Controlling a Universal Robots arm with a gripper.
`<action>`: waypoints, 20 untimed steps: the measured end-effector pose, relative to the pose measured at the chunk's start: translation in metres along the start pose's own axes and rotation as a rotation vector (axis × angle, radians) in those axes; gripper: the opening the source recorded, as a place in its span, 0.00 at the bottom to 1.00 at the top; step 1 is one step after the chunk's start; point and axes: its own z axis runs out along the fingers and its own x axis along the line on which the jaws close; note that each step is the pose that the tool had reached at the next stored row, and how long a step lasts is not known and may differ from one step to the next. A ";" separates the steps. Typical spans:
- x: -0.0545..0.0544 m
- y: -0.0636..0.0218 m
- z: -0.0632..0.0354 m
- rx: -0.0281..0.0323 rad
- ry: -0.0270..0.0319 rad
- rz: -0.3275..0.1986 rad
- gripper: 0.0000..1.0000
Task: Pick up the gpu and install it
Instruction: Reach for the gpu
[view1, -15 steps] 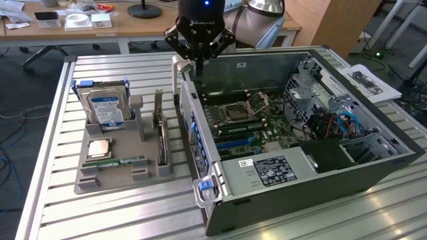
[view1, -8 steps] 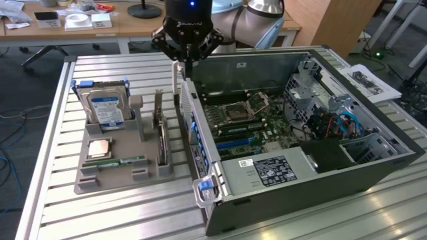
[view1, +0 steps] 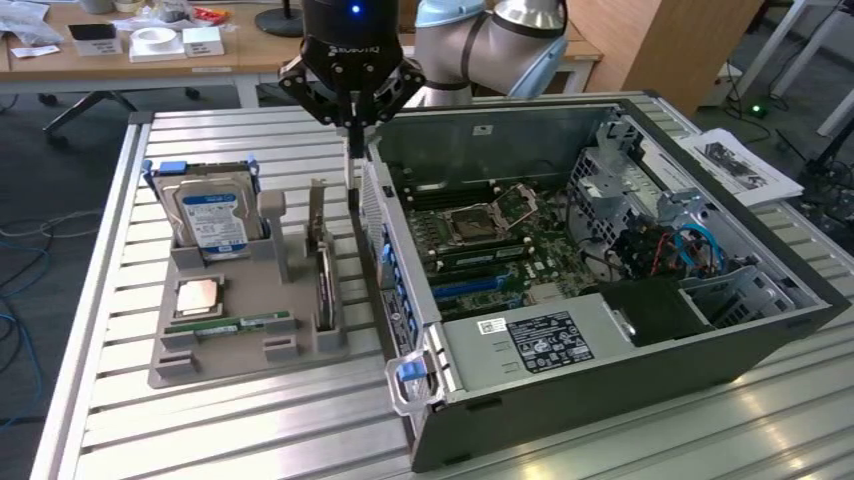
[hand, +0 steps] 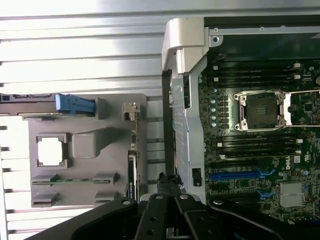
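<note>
In the exterior view my claw (view1: 352, 150) hangs over the slatted metal table (view1: 200, 430), above the narrow strip between the grey holder (view1: 174, 372) and the open computer case (view1: 747, 345). My fingers are pinched together, and I see nothing between them. The holder sits toward the exterior view's left edge of the table, and the case takes up the table's right part, just beside it. The gpu (view1: 324, 275) stands on its long edge in a slot along the holder's edge nearest the case, apart from my fingers and lower than them. At the holder's far edge the hard drive (view1: 214, 222) stands upright with its blue-white label facing the camera. A processor chip (view1: 198, 297) lies flat in the middle, and the green memory stick (view1: 247, 323) rests nearer the holder's front edge. Inside the case the motherboard (view1: 494, 255) lies bare. In the wrist view my claw (hand: 168, 181) shows as dark linkages meeting at closed tips, poised over the gap beside the case wall (hand: 186, 45). The gpu (hand: 132, 172) appears edge-on as a thin dark line in the holder (hand: 85, 142), its silvery bracket (hand: 131, 111) at one end, close to my tips but not touching them. The chip (hand: 51, 150) and memory stick (hand: 75, 180) lie farther from the case. The processor socket (hand: 261, 110) sits open on the board.
</note>
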 end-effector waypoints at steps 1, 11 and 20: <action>0.002 -0.0002 0.0001 0.0000 0.0000 0.000 0.11; 0.027 -0.0021 0.0009 0.0006 0.0000 0.000 0.11; 0.036 -0.0028 0.0012 0.0006 0.0000 0.000 0.11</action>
